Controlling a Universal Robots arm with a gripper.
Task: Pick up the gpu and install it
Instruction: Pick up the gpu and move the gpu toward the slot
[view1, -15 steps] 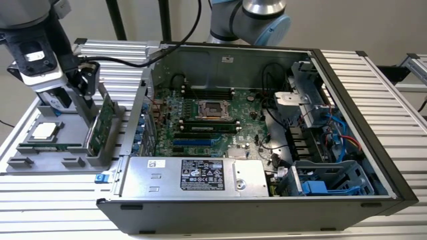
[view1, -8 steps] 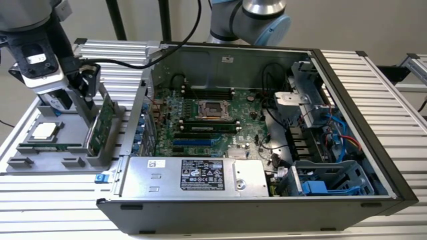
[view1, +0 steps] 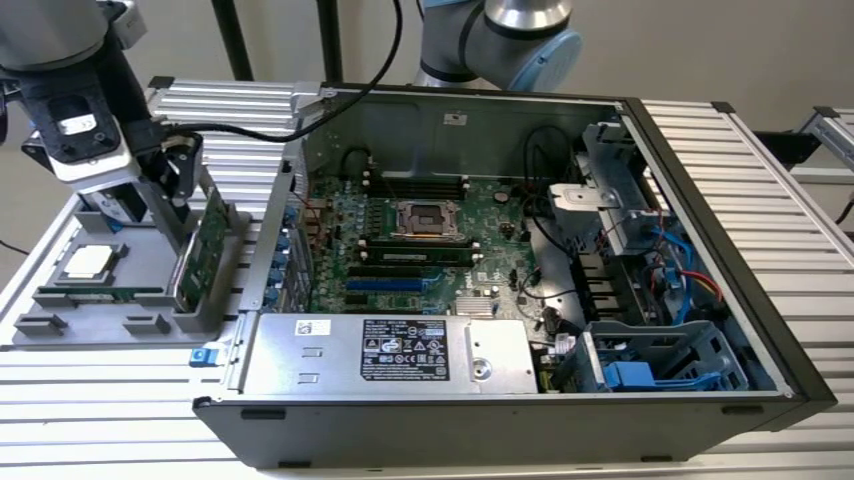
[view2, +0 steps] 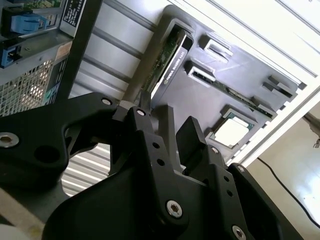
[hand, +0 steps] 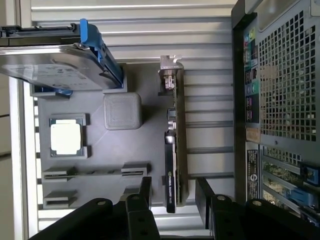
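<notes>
Closest to the lens in both wrist views is the gripper (hand: 175, 200), its black fingers (hand: 145, 187) spread apart, one on each side of the near end of the gpu (hand: 175, 135). In the first wrist view a sliver of gap shows on each side of the card, so I judge the jaws open around it and not pinching.

The gpu stands on its long edge in a slot of the gray tray (hand: 115, 145), along the tray side nearest the computer case (view1: 534, 420). Its silver bracket (hand: 169, 62) is at the end away from the gripper. The tray rests on the ribbed worktop (view1: 120, 400) at the exterior view's left, just beside the open case.

As for progress, the pick-up looks barely begun. The gripper is lined up over the card, but the card is not yet gripped or lifted, and the whole install is left to do. Inside the case, the motherboard (view1: 400, 250) lies exposed with no such card standing in it.

Much is hard to read. The gpu shows edge-on, so its cooler face is mostly hidden. In the second wrist view the fingers cover the card's near end. In the exterior view the arm's wrist blocks part of the tray, and the fingertips are hard to pick out there. The hard drive (hand: 55, 65) in its blue frame is cut off at the edge of the first wrist view. I cannot make out which motherboard slot is meant for the card.
</notes>
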